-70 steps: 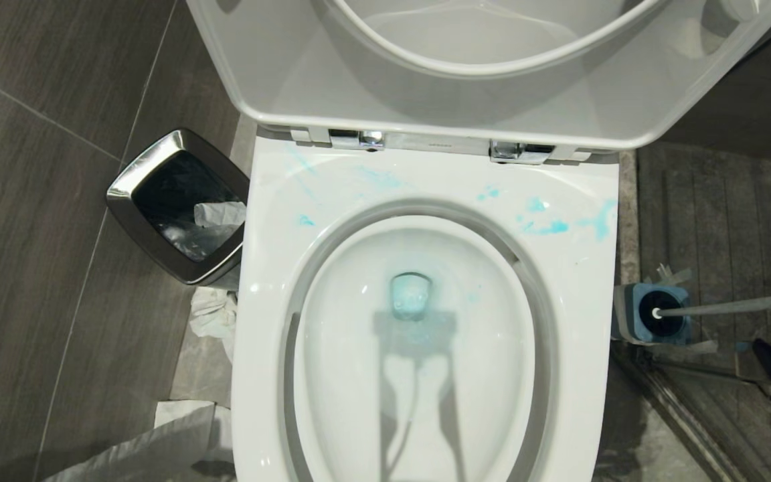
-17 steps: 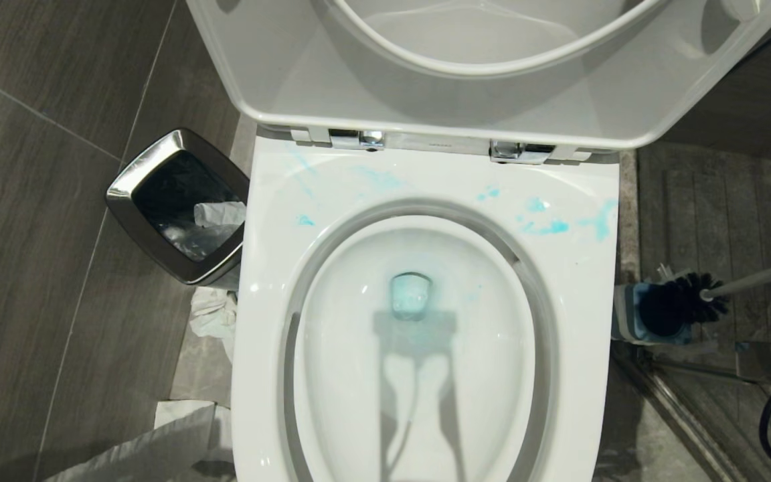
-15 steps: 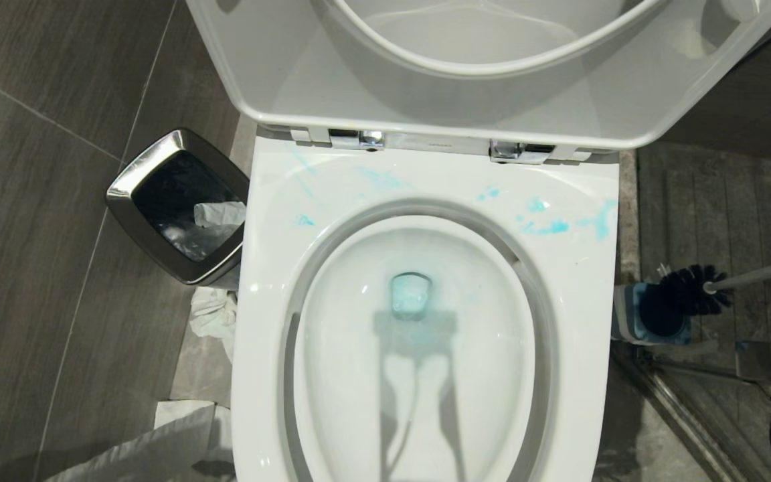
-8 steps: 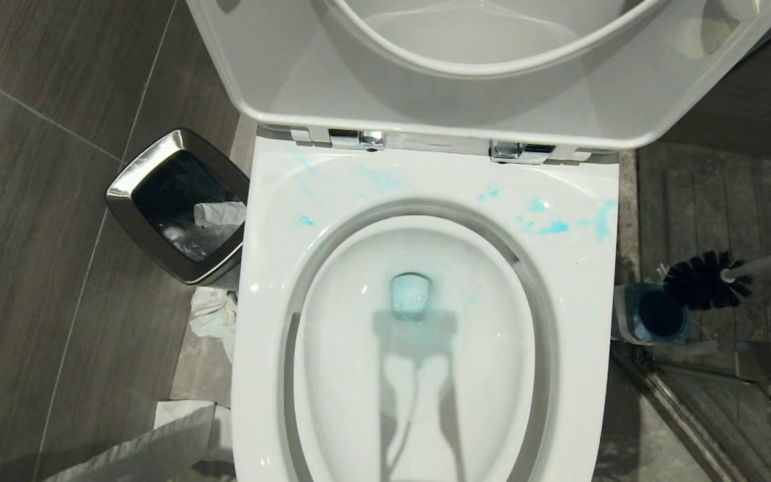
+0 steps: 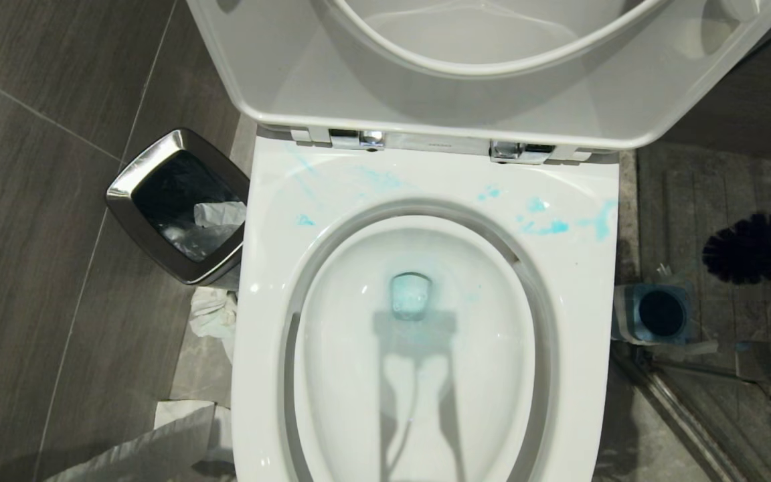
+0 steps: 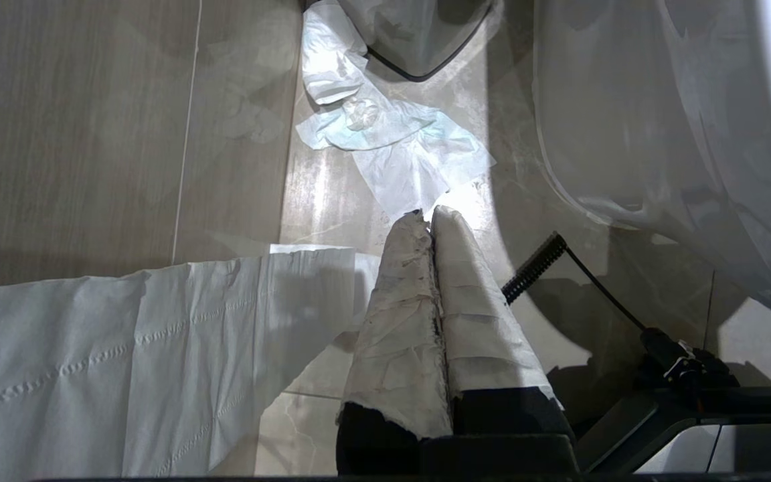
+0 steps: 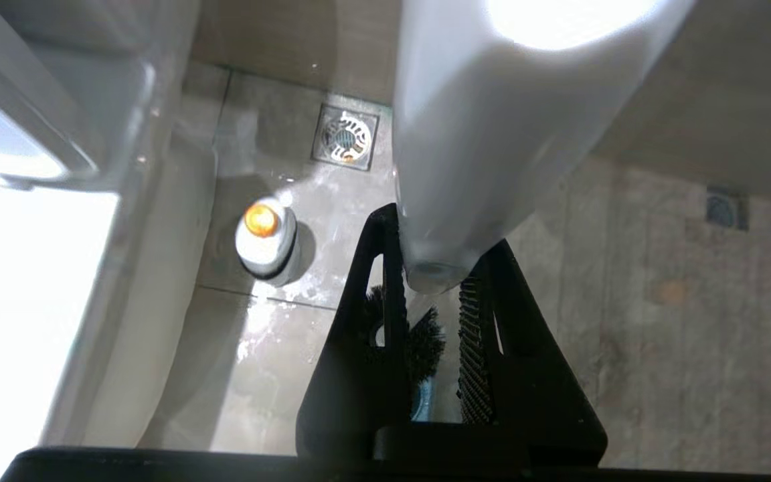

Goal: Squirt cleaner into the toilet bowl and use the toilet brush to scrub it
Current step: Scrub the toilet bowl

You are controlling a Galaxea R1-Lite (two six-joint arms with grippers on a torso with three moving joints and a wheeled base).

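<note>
On the far left sits the small square steel bin (image 5: 178, 204), crumpled white tissue (image 5: 215, 314) on the paler grey floor strip beside it. Our left gripper (image 6: 431, 221), fingers wrapped in white paper and pressed together empty, hangs low over the floor. Centre, we see the glossy white ceramic toilet bowl (image 5: 579, 281), lid up, turquoise-blue cleaner (image 5: 546, 226) smeared across its back rim. Right of it stands the blue-and-grey striped holder (image 5: 656, 313); above and beyond it hangs the white-handled, black-bristled toilet brush (image 5: 747, 248), its handle clamped in our right gripper (image 7: 434, 268).
</note>
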